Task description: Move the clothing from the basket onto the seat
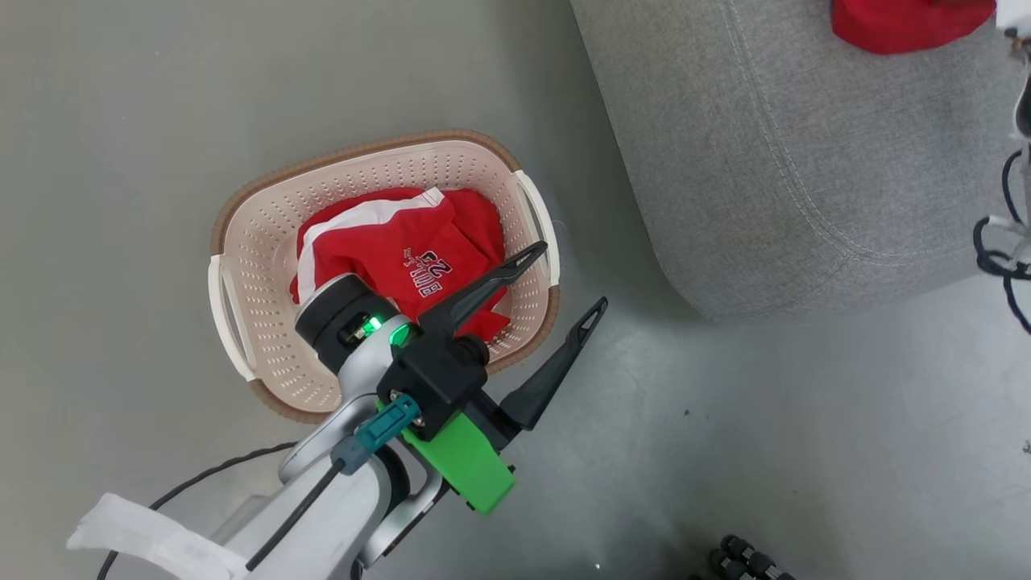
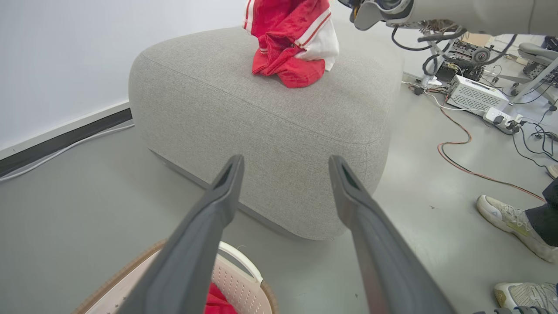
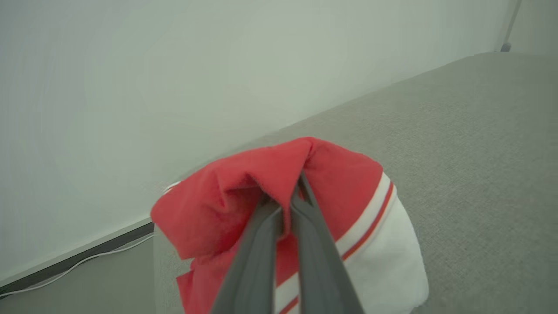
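The cream basket with its brown rim stands on the floor and holds a red garment with a white stripe and white logo. My left gripper hangs open over the basket's right edge, nothing between its fingers; in its own view its fingers point toward the grey seat. A second red and white garment hangs onto the seat top, its lower folds resting there. My right gripper is shut on that garment above the seat. The same garment shows at the head view's top edge.
The seat fills the right of the head view. Cables, white electronic boxes and a power strip lie on the floor right of the seat. A person's shoes stand at the right edge. A wall runs behind.
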